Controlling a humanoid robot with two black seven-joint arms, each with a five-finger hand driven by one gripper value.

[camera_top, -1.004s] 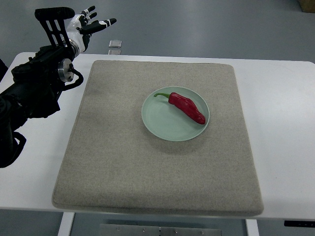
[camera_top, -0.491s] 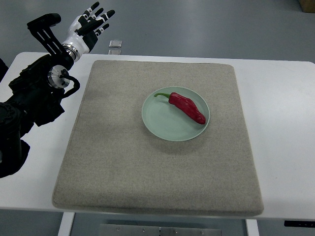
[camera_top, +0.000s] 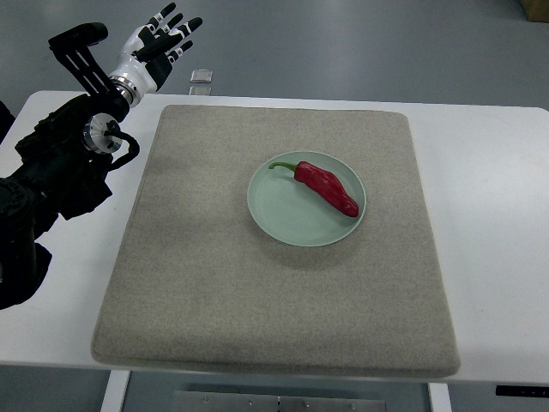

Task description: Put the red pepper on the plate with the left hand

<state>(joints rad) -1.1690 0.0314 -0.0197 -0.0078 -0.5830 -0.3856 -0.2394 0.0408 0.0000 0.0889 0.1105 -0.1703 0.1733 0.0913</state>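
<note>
A red pepper (camera_top: 327,187) with a green stem lies across the upper right part of a pale green plate (camera_top: 287,219). The plate sits on a beige mat (camera_top: 214,283) near the table's middle. My left hand (camera_top: 157,45) is raised at the far upper left, beyond the table's back edge, well away from the plate. Its fingers are spread and hold nothing. The black left arm (camera_top: 60,163) runs in from the left edge.
The mat covers most of a white table (camera_top: 489,257). A small clear object (camera_top: 201,77) lies at the table's back edge, just right of my left hand. Grey floor shows behind the table.
My left hand turned from pointing right to pointing up and away, its fingers spread throughout, in the first half second. Since then nothing has moved. The pepper stayed on the plate.
</note>
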